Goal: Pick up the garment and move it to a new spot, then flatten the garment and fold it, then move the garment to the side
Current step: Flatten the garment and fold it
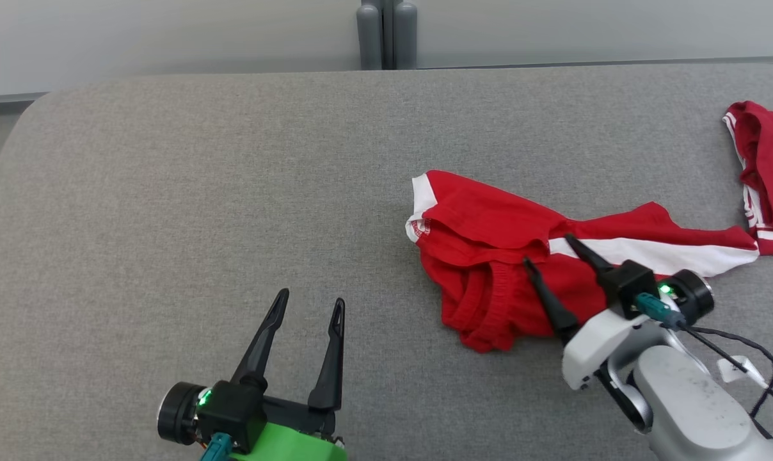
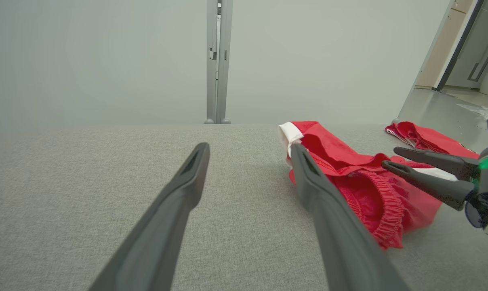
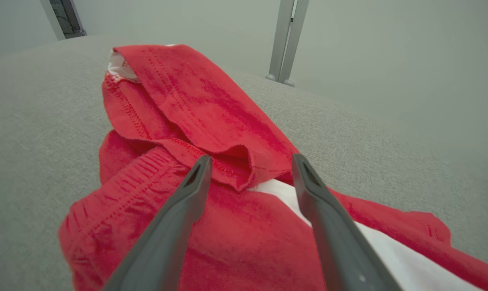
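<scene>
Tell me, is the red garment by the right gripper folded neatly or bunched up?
Bunched up: the red garment lies crumpled, a flap flopped over its elastic waistband.

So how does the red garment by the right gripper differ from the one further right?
The near garment lies beneath the open right gripper; the far garment lies apart from it. The near garment shows a gathered waistband and one broad white band; the far garment, cut by the head view's edge, shows thin white stripes. Both are red with white, crumpled on the grey table.
</scene>
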Motion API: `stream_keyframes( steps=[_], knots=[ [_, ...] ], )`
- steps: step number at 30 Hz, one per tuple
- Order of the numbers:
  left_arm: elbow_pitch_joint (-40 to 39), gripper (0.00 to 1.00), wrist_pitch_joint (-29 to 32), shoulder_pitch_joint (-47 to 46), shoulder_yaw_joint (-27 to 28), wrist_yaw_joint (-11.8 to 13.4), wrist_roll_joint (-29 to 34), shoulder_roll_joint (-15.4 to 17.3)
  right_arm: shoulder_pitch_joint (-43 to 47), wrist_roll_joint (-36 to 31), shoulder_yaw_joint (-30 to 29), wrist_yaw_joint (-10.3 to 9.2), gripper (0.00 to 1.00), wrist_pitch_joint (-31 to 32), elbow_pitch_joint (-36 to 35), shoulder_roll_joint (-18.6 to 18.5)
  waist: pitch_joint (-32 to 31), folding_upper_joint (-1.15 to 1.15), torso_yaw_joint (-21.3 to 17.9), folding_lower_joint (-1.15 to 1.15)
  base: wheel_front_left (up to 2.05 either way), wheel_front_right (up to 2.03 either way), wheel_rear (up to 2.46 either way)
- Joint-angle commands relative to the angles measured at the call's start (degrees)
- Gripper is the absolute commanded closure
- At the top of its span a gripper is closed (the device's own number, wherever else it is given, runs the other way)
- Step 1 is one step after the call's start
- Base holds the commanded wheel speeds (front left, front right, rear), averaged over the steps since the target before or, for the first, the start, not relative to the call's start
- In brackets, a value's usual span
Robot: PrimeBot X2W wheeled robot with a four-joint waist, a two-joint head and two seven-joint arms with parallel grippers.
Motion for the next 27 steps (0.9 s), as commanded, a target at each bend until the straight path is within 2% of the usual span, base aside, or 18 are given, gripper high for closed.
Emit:
stream_keyframes(
  steps=[1, 6, 10, 12, 16, 18, 19, 27],
  knots=[
    [0.18, 0.00, -0.18, -0.63, -0.22, -0.32, -0.32, 0.15, -1.97, 0.86, 2.11, -0.12, 0.00, -0.05, 0.08, -0.13, 0.05, 0.00, 0.51, 0.00, 0.00, 0.00, 0.00],
    [0.47, 0.00, -0.17, -1.10, -0.71, -0.40, -0.28, 0.15, -7.31, 2.94, 13.55, -0.12, 0.00, 0.80, 1.81, 0.27, 0.44, 0.00, 1.98, 0.00, 0.00, 0.00, 0.00],
    [0.69, 0.00, -0.17, -1.34, -1.25, -0.29, -0.58, 0.16, -12.38, 1.62, 20.83, -0.12, 0.00, 4.55, 5.19, -0.52, 0.84, 0.00, 3.00, 0.00, 0.00, 0.00, 0.00],
    [0.78, 0.00, -0.17, -1.40, -1.56, -0.01, -0.84, 0.16, -14.63, 1.43, 23.58, -0.12, 0.00, 6.40, 6.84, -0.78, 0.99, 0.00, 3.46, 0.00, 0.00, 0.00, 0.00],
    [0.80, 0.00, -0.17, -1.63, -2.17, 0.28, -1.41, 0.15, -17.82, 1.35, 25.31, -0.12, 0.00, 7.91, 9.81, -0.87, 1.13, 0.00, 4.17, 0.00, 0.00, 0.00, 0.00],
    [0.77, 0.00, -0.17, -1.66, -2.50, 0.55, -1.67, 0.16, -19.28, 0.79, 24.01, -0.12, 0.76, 6.85, 10.89, -0.76, 1.09, 0.00, 4.43, 0.00, 0.00, 0.00, 0.00],
    [0.72, 0.00, -0.17, -1.69, -2.64, 0.63, -1.73, 0.16, -19.66, 0.53, 23.25, -0.12, 1.00, 6.52, 11.64, -0.65, 1.09, 0.00, 4.57, 0.00, 0.00, 0.00, 0.00],
    [0.29, 0.00, -0.17, -1.63, -2.94, 1.14, -1.48, 0.16, -22.22, -2.04, 12.29, -0.12, 1.00, 3.35, 16.97, -1.75, 1.27, 0.00, 4.92, 0.00, 0.00, 0.00, 0.00]
  ],
)
